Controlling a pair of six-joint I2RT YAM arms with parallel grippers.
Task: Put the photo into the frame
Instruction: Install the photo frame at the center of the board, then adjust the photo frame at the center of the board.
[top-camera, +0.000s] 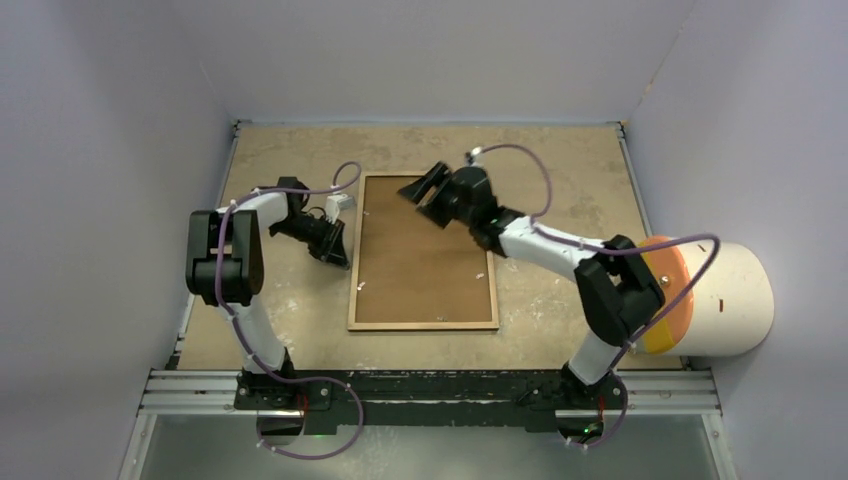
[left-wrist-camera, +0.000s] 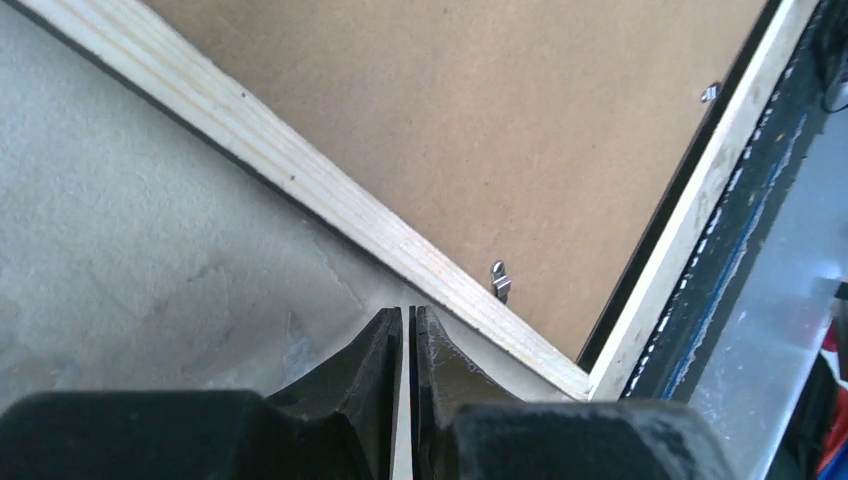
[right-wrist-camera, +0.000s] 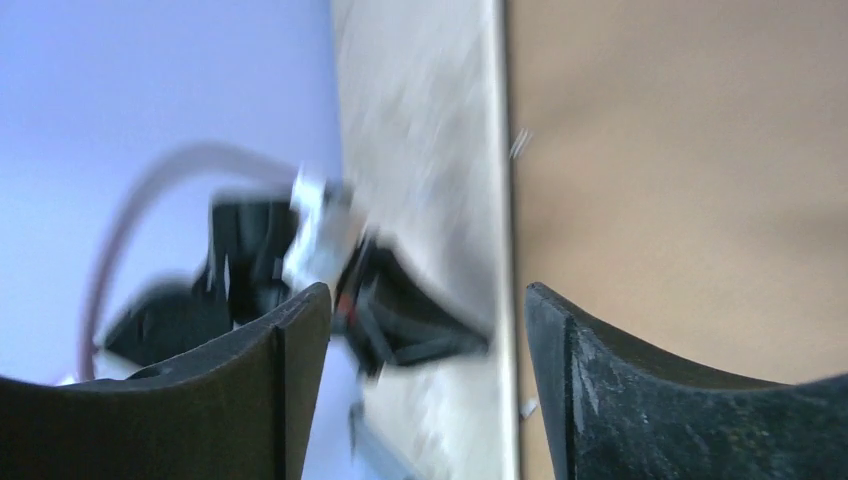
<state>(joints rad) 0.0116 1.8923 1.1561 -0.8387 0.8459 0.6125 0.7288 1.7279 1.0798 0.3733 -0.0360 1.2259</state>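
Observation:
The frame (top-camera: 424, 325) lies back side up in the middle of the table, its light wood rim around a plain brown backing board (top-camera: 425, 250). The photo is not in view. My left gripper (top-camera: 338, 255) is shut with nothing between its fingers, low over the table just outside the frame's left rim (left-wrist-camera: 300, 170), about halfway along it; its tips (left-wrist-camera: 411, 312) point at the rim. A small metal clip (left-wrist-camera: 500, 281) sits on the board just inside that rim. My right gripper (top-camera: 420, 190) hovers open over the frame's far left corner, its jaws (right-wrist-camera: 427, 300) high above the board, holding nothing.
A white cylinder with an orange band (top-camera: 720, 300) stands at the table's right edge behind the right arm. Grey walls close the table on three sides. A metal rail (top-camera: 430, 385) runs along the near edge. The left arm (right-wrist-camera: 400, 310) shows blurred in the right wrist view.

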